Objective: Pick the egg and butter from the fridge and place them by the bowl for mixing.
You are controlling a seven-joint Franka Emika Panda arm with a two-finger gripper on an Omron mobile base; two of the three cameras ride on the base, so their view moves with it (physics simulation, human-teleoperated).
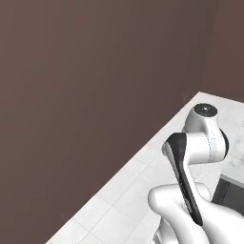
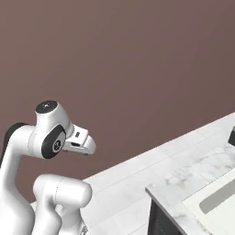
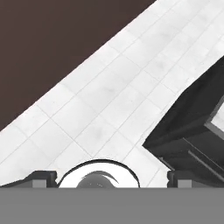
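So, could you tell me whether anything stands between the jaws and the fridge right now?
I cannot judge that from these pictures: the fridge, egg, butter and bowl are not in sight. The gripper has its jaws wide open and holds nothing, looking down at white floor tiles, a brown wall and a dark cabinet corner.

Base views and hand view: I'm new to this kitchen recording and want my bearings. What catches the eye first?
A plain brown wall takes up most of both base views, above a white tiled floor. The white arm is folded up close in front of it. At lower right in the right base view sits a marbled counter; in the hand view the gripper has wide-open jaws over the floor.
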